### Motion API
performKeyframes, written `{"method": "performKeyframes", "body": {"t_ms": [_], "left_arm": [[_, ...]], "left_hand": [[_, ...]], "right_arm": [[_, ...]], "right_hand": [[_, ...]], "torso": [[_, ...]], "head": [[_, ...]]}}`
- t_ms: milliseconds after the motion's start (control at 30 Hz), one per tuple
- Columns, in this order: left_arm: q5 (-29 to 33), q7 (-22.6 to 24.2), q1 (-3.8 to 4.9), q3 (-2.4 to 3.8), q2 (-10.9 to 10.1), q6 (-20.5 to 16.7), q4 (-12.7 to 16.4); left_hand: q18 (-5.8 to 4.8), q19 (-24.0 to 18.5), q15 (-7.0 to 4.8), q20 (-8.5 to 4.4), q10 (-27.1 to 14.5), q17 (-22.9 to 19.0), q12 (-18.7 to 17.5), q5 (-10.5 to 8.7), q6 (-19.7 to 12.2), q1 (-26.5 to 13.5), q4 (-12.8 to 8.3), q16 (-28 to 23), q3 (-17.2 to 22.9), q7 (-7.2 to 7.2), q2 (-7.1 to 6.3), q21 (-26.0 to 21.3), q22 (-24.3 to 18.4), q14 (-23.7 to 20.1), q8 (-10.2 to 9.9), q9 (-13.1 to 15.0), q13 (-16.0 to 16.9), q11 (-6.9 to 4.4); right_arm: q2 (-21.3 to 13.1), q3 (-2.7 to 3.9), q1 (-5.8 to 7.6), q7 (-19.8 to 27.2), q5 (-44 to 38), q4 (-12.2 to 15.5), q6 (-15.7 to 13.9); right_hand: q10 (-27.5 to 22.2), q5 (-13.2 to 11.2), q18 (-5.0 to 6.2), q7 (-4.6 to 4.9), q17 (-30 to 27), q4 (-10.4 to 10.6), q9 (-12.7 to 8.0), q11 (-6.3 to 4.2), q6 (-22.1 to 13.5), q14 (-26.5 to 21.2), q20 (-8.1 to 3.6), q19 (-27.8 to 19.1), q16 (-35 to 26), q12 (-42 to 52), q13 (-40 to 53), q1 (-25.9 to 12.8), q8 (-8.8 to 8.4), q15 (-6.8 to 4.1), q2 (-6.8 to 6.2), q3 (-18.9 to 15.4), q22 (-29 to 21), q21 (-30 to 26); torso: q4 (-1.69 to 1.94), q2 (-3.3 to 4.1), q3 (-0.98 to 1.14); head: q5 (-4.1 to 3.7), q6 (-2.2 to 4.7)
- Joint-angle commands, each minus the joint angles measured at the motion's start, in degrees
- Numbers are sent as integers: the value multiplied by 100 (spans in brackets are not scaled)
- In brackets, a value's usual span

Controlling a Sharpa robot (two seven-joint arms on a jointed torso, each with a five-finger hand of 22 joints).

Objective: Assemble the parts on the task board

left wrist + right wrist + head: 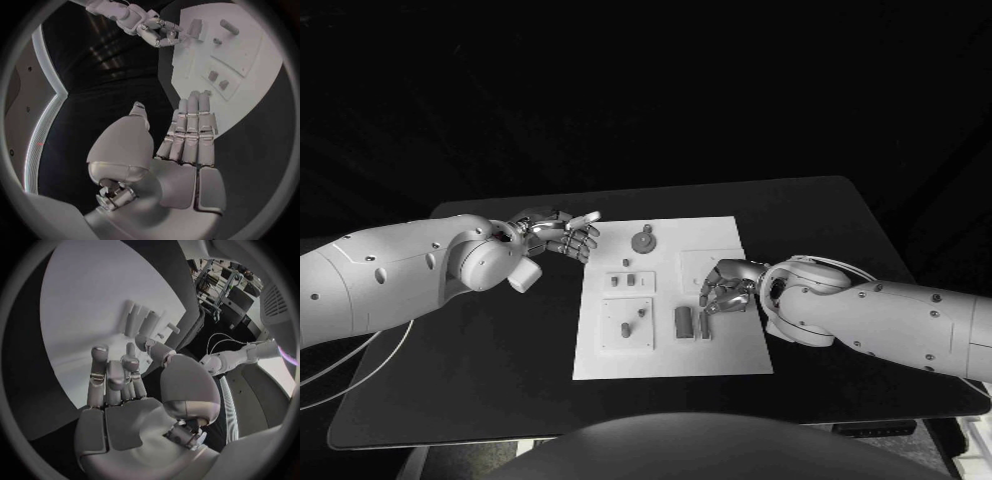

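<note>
Hovering beside the task board (672, 300), left hand (560, 238) spread, empty — right hand (730, 285) curled over parts (691, 322).

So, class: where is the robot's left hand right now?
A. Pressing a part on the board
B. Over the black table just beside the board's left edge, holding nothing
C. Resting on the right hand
B: the left hand hovers off the task board, fingers extended and empty.
</note>
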Motion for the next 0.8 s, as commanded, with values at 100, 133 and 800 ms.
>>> {"method": "performKeyframes", "body": {"t_ms": [100,133,800], "left_arm": [[-7,37,6,4,7,60,15],[-7,36,6,4,7,60,15],[-7,6,8,4,-11,53,31]], "left_hand": [[74,-31,30,7,-35,7,21,19,-47,-41,-4,-18,29,160,1,-28,5,-15,-4,-8,-10,2],[74,-31,30,7,-35,7,21,19,-47,-41,-4,-18,29,160,2,-28,5,-15,-4,-8,-10,2],[73,-31,31,9,-37,11,23,19,-48,-70,-1,-22,38,160,37,-31,7,-14,-2,-9,-11,3]], "right_arm": [[54,0,-39,101,-99,-23,131],[61,0,-42,101,-99,-32,144],[79,0,-70,70,-116,-78,359]], "right_hand": [[0,-18,93,193,8,-16,-9,28,-128,-10,22,-19,-15,21,-6,14,36,29,76,-22,8,-35],[0,-17,93,190,9,-15,-10,25,-122,-10,23,-19,-14,22,-7,17,39,27,94,-22,9,-35],[-8,-15,93,167,14,47,-25,3,-56,-23,37,-33,-12,28,-20,-40,79,5,230,-52,17,-38]], "torso": [[0,-3,-1],[0,-2,-1],[0,-4,0]], "head": [[7,0],[7,0],[17,0]]}}
